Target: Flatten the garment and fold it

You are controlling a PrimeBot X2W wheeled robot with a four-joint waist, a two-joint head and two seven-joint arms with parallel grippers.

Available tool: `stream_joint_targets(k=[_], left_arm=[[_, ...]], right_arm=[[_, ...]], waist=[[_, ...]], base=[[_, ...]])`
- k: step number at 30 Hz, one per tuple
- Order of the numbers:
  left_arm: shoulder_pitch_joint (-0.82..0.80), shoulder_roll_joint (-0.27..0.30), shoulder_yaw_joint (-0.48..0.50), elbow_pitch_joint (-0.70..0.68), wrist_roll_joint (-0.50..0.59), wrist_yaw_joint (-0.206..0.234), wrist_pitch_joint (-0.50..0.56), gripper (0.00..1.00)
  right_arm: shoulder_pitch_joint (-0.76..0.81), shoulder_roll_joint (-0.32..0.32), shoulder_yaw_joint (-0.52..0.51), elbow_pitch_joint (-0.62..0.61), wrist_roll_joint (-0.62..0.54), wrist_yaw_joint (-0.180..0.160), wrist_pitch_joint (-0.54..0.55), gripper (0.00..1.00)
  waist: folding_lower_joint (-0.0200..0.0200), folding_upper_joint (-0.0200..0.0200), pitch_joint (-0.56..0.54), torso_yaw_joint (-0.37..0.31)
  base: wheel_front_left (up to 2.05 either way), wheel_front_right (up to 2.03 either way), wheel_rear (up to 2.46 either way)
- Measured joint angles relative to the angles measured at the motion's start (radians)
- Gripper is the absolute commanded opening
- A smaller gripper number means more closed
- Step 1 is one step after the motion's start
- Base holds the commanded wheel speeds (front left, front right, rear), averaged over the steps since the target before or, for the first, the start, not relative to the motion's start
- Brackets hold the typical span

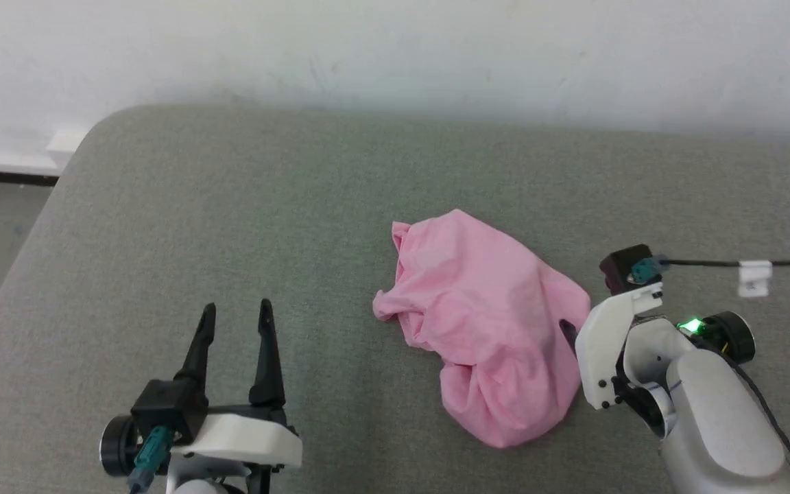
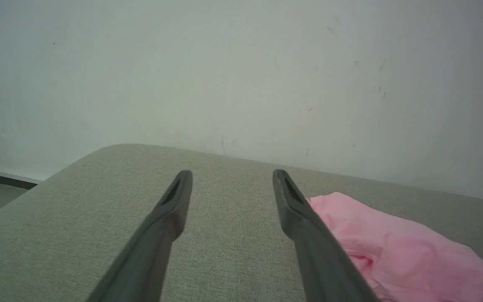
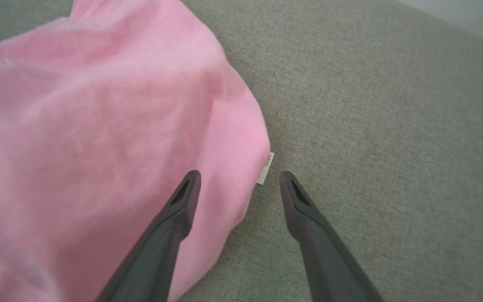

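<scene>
— When the head view is consulted, where is the garment [image 1: 484, 322] found?

— It is seen crumpled in a pink heap right of centre, laid on the grey cushion [image 1: 230, 206].

— How is the left gripper [image 1: 237, 305] held?

— It is shown at the lower left, its two dark fingers spread wide with nothing between them, and it is placed well apart from the cloth.

— And the right gripper [image 3: 240, 174]?

— In the right wrist view its fingers are parted fully and nothing is gripped. The finger at the frame's left is seen over the cloth's edge, the other over bare cushion. A small white tag [image 3: 266, 169] is seen at the hem, just above the gap between the fingertips. Whether the cloth is touched cannot be told.

— Is anything else noted?

— A black cable [image 1: 710, 262] is seen, run from the right wrist to the head view's right edge.
</scene>
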Motion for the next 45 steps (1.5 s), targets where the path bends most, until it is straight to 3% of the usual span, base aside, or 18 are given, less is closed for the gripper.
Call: stream_joint_targets(k=[3,9,10,11,12,17,23,27,31,32,34,40,45], left_arm=[[-0.023,-0.013,-0.006,0.003,0.000,-0.008,0.000,1.00],[-0.052,-0.021,-0.018,-0.002,0.000,-0.009,0.000,1.00],[-0.052,-0.022,-0.018,-0.002,-0.001,-0.009,0.000,1.00],[-0.052,-0.022,-0.017,-0.002,-0.002,-0.009,0.000,1.00],[-0.052,-0.022,-0.016,-0.001,-0.002,-0.009,0.000,1.00],[-0.050,-0.023,-0.011,0.007,-0.012,-0.016,0.000,1.00],[-0.050,-0.025,-0.005,0.008,-0.015,-0.025,0.000,1.00],[-0.049,-0.026,-0.005,0.009,-0.020,-0.026,0.000,1.00],[-0.046,-0.026,-0.005,0.016,-0.036,-0.030,0.000,1.00],[-0.046,-0.026,-0.006,0.018,-0.036,-0.033,0.000,1.00],[-0.046,-0.027,-0.006,0.027,-0.037,-0.034,0.000,1.00],[-0.047,-0.027,-0.009,0.044,-0.058,-0.041,0.000,1.00],[-0.075,-0.027,-0.055,0.110,-0.099,-0.061,0.008,1.00]], right_arm=[[-0.045,-0.028,0.039,0.070,-0.040,0.000,0.085,1.00],[-0.081,-0.046,0.055,0.163,-0.049,0.000,0.120,1.00],[-0.086,-0.046,0.057,0.169,-0.038,0.000,0.120,0.46],[-0.091,-0.047,0.062,0.175,-0.024,-0.002,0.118,0.27],[-0.096,-0.051,0.075,0.175,-0.014,-0.004,0.105,0.00],[-0.103,-0.065,0.089,0.165,0.065,0.000,-0.012,0.00],[-0.132,-0.132,-0.125,0.096,0.098,0.000,-0.162,0.00],[-0.071,-0.151,-0.293,0.075,0.083,0.000,-0.161,0.00],[0.073,-0.109,-0.370,0.084,0.063,0.000,-0.091,0.00],[0.102,-0.083,-0.388,0.083,0.070,0.000,-0.081,0.11],[0.132,-0.038,-0.436,0.058,0.095,0.000,-0.107,1.00],[0.169,0.012,-0.544,-0.098,0.163,0.000,-0.302,1.00],[0.233,0.017,-0.567,-0.180,0.203,0.000,-0.366,1.00]], waist=[[0.0000,0.0000,0.022,0.020],[0.0000,0.0000,0.064,0.065],[-0.0001,0.0000,0.069,0.070],[-0.0001,0.0000,0.074,0.075],[0.0000,0.0000,0.078,0.078],[0.0000,0.0000,0.077,0.070],[0.0000,0.0000,0.059,0.037],[-0.0002,0.0000,0.045,0.023],[-0.0002,0.0000,0.042,0.006],[-0.0002,0.0000,0.043,0.002],[-0.0002,0.0000,0.043,-0.005],[-0.0002,0.0000,0.037,-0.016],[-0.0003,0.0000,0.038,-0.033]], base=[[0.00,0.00,0.00],[0.00,0.00,0.00],[0.00,0.00,0.00],[0.00,0.00,0.00],[0.00,0.00,0.00],[0.00,0.00,0.00],[0.00,0.00,0.00],[0.00,0.00,0.00],[0.00,0.00,0.00],[0.00,0.00,0.00],[0.00,0.00,0.00],[0.00,0.00,0.00],[0.00,0.00,0.00]])
